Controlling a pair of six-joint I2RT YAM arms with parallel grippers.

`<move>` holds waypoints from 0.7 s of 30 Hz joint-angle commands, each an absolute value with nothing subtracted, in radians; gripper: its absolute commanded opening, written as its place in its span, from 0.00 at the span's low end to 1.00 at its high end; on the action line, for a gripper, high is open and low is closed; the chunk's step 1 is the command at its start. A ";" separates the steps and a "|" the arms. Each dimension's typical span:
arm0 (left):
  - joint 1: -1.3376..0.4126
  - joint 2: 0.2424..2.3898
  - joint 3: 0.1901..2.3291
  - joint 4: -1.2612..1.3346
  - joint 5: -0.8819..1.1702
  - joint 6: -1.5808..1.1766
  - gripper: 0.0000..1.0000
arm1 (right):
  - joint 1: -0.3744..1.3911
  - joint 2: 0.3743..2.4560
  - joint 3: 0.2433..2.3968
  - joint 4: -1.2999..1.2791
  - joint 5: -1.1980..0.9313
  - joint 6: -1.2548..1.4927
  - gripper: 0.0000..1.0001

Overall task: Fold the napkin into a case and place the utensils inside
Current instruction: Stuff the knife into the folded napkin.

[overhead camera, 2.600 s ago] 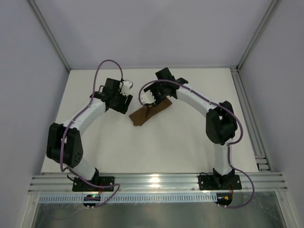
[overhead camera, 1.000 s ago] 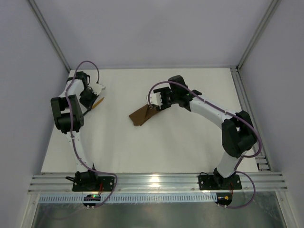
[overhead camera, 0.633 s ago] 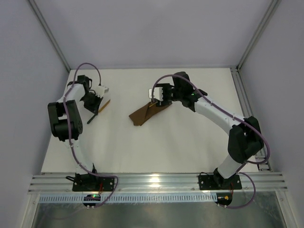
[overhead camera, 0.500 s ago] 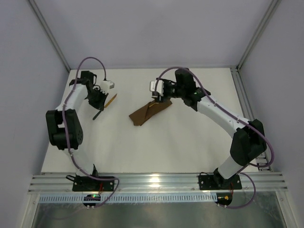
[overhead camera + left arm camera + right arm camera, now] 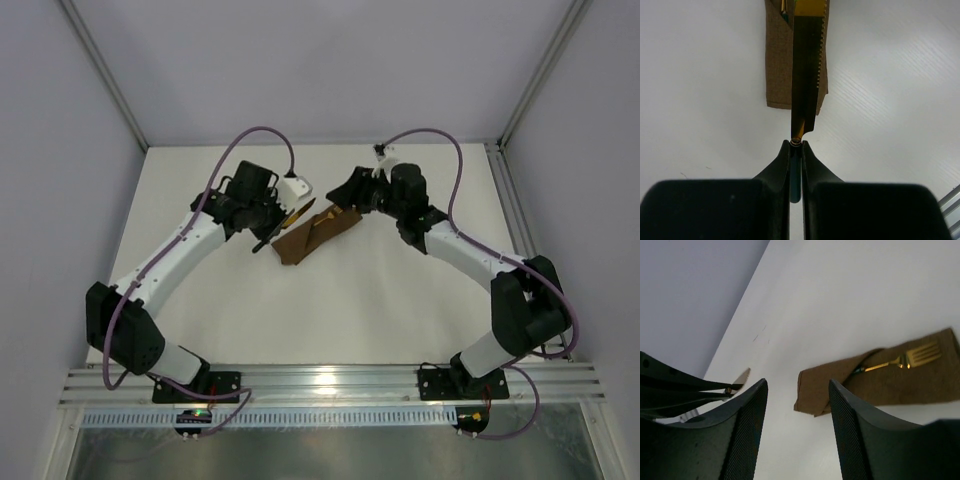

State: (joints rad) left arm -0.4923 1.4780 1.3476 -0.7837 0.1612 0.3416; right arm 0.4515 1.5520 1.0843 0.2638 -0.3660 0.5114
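Since the brown case (image 5: 315, 235) lies flat and folded on the white table (image 5: 400, 300), near the middle and a bit toward 12 o'clock, the folding part looks done. The fork (image 5: 900, 361) is in too. Its thin handle is tucked under the slanted flap and its gold head sticks out.

What is left, I think, is the knife (image 5: 807, 75). The left gripper (image 5: 796, 145) has its jaws pinched tight on the knife's handle. The gold toothy blade hangs over the case from its 9 o'clock side. I cannot tell if it touches the cloth. The right gripper (image 5: 797, 383) hangs at about 1 o'clock from the case, jaws wide, with nothing in them.

The table is plain and smooth. Pale grey walls (image 5: 300, 70) stand around it, with metal posts (image 5: 100, 75) in the corners and a metal rail (image 5: 330, 380) at 6 o'clock.
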 commanded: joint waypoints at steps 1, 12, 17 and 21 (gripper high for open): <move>-0.560 1.494 1.359 -0.680 0.043 0.227 0.00 | 0.460 1.456 0.939 0.483 -0.279 0.856 0.56; -0.672 1.666 1.463 -0.607 -0.037 0.106 0.00 | 0.511 1.462 0.706 0.795 -0.236 0.999 0.48; -0.690 1.693 1.499 -0.588 -0.031 0.077 0.00 | 0.514 1.503 0.698 0.798 -0.215 1.032 0.44; -0.692 1.709 1.523 -0.574 -0.005 0.034 0.00 | 0.520 1.487 0.654 0.811 -0.190 1.019 0.42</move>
State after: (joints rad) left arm -0.6830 1.7031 1.4666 -0.6353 -0.0166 0.0944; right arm 0.5114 1.4967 0.6903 0.7353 -0.2394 1.0100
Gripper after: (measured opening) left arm 0.034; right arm 0.429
